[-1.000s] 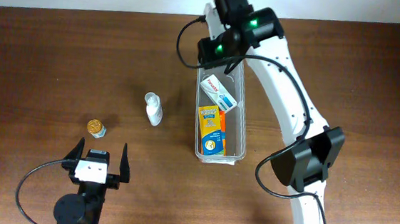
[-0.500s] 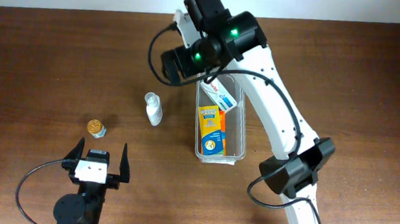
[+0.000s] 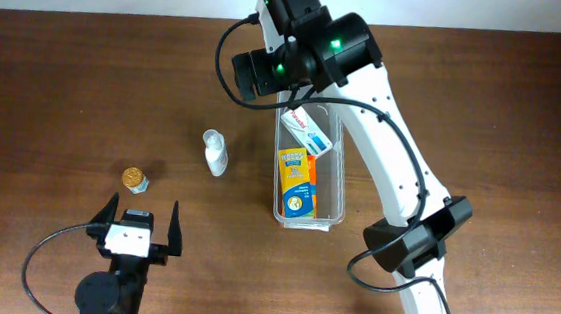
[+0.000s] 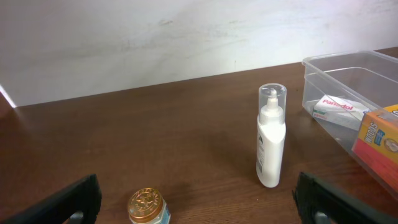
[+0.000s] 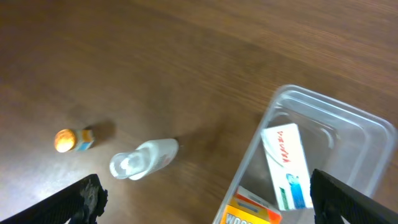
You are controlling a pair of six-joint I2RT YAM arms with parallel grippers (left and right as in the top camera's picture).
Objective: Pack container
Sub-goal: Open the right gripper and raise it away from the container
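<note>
The container (image 3: 342,182) is a long clear bin at mid-table. A white box with red and blue print (image 3: 307,131) lies at its far end and an orange and yellow box (image 3: 297,182) lies nearer. My right gripper (image 5: 205,199) hangs open and empty above the container's far left corner (image 5: 323,102), and its wrist (image 3: 289,52) covers that end from above. A white pump bottle (image 3: 216,153) stands left of the container. A small gold-lidded jar (image 3: 135,178) sits further left. My left gripper (image 3: 138,228) stands open near the front edge, with the jar (image 4: 148,207) between and just ahead of its fingers.
A pale wall (image 4: 186,37) runs behind the table's far edge. Bare brown tabletop (image 3: 56,79) lies left of the bottle and right of the container (image 3: 504,114). The right arm (image 3: 399,176) arches over the container's right side.
The right wrist has swung left from above the container's far end toward its left corner. The left arm, bottle, jar and both boxes have not moved.
</note>
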